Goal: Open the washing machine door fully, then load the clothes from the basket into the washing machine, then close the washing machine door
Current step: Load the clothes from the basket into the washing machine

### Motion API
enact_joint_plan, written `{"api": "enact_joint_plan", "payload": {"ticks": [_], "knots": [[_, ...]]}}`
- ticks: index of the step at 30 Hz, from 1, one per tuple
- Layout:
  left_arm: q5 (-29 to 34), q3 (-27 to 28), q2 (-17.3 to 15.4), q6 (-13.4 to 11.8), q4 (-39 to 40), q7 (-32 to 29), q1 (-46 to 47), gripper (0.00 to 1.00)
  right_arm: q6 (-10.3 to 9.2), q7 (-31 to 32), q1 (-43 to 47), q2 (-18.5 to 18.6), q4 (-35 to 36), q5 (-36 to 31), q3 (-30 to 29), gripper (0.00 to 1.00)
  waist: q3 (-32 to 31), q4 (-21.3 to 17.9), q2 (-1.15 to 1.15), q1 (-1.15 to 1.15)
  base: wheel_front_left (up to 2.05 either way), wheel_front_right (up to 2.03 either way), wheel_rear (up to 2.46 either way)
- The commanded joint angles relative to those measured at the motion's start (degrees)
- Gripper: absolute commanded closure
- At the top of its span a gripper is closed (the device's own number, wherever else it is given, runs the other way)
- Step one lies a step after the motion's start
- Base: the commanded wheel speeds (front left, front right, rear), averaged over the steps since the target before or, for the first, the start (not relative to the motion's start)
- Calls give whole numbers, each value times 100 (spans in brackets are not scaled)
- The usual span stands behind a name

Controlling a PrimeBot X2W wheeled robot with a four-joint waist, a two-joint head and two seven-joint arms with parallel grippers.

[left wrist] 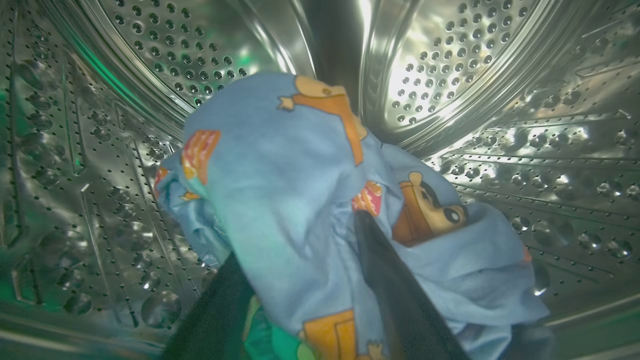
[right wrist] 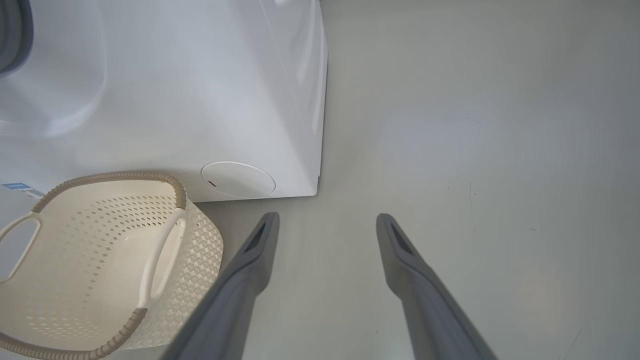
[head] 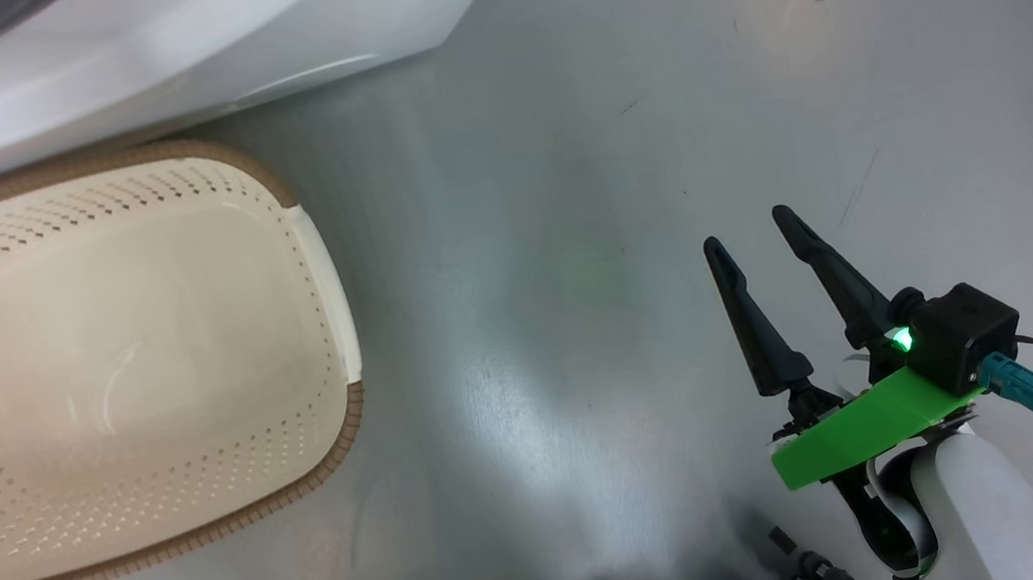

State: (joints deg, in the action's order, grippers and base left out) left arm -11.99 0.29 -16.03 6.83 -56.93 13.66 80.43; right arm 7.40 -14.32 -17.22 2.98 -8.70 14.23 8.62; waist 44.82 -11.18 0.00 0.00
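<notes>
Finish the release inside the washing machine [right wrist: 200,90]: take the left jaws, reaching deep into the perforated steel drum [left wrist: 165,45] with dark fingers [left wrist: 395,280] parted about halfway, and spread them fully before pulling back. Note the clothes [left wrist: 280,200], light-blue with orange cartoon animals, heaped between and over those fingers and resting on the lower drum wall; cannot rule out a fold caught on the fingertip hidden beneath the cloth. Drop the wrist a little to shed the draped fabric, then draw straight back along the line of the fingers, slowly, watching for any piece trailing out toward the grey rubber ring [right wrist: 12,45]. Leave the right jaws alone: spread wide, holding nothing, fingers [head: 759,339] hovering above the floor [head: 575,125] well apart from the basket [head: 324,284]. Count the basket empty, standing on the floor right at the foot of the machine's white front, near its lower corner and near the round service cover [right wrist: 237,179]; judge loading all but done, with only the closing of the washing machine door to come. Mind the floor: smooth, pale grey, glossy, faintly scuffed, throwing soft reflections, probably slick enough to send a light plastic basket sliding at a nudge. Keep both arms off the basket on the way out, and use the stretch of floor beside the machine for turning toward the door.
</notes>
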Motion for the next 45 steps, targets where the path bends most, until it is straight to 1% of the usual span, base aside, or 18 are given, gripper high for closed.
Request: {"api": "enact_joint_plan", "payload": {"ticks": [1,12,19,25,32,35,42,43,45], "knots": [[-27,-14,-276,17,84,39,79,0,9,-68,123,-10,84,41,139,0,-25,-3,0,0,0,0,0],[-124,-98,-171,41,67,129,-128,0,9,-68,55,-10,-20,77,110,0,-298,58,0,0,0,0,0],[-221,-65,-59,50,341,132,-558,0,9,-68,7,-10,-29,65,31,0,-567,159,0,0,0,0,0],[-301,-37,56,58,655,133,-1138,0,9,-68,5,-10,-57,-13,-38,0,-936,304,0,0,0,0,0],[-435,29,226,63,996,133,-1954,0,9,-68,132,-11,-198,-61,-85,0,-1554,468,0,0,0,0,0],[-477,-27,295,64,1172,133,-2339,0,9,-68,222,-11,-256,-82,-106,0,-1842,529,0,0,0,0,0],[-611,-118,420,65,1921,133,-3303,0,9,-68,472,-11,-347,-158,-198,0,-2465,662,0,0,0,0,0],[-611,-118,420,65,1921,133,-3303,0,9,-68,472,-11,-347,-158,-198,0,-2465,662,0,0,0,0,0],[-632,-92,456,65,2171,133,-3604,0,9,-68,547,-11,-352,-191,-241,0,-2614,690,0,0,0,0,0]]}}
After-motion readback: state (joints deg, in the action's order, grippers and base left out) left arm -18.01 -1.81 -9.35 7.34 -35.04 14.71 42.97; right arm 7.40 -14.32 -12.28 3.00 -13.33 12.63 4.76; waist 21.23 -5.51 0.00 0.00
